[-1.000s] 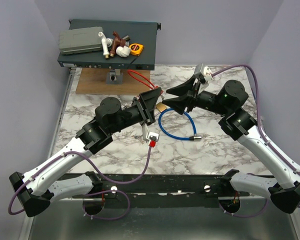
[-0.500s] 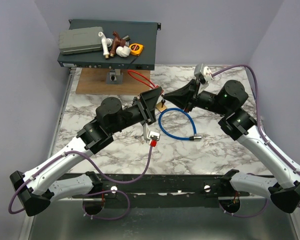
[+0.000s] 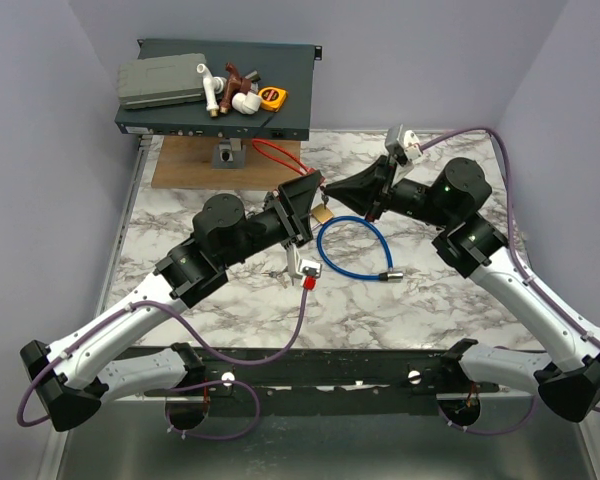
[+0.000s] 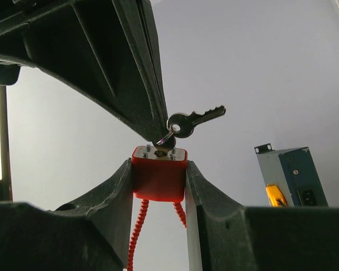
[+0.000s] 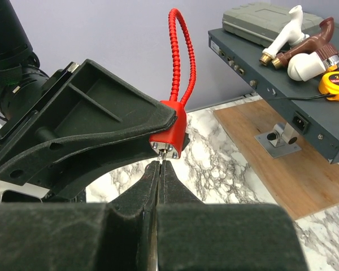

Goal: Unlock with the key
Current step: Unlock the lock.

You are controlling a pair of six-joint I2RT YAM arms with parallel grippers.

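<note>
Two steps look done: my left gripper (image 4: 158,169) clamps the red block-shaped lock with ribbed red cable loop (image 4: 158,182), and my right gripper (image 5: 158,169) is pinched on the small silver key (image 5: 160,160) seated in its keyhole. Turning it is left; both cable ends appear seated.

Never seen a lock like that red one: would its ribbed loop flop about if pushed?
Probably not much: the red loop stands in a tall arch above the lock body with nothing propping it, so it looks springy, not limp. The loose key on its ring would likely swing freely.
</note>
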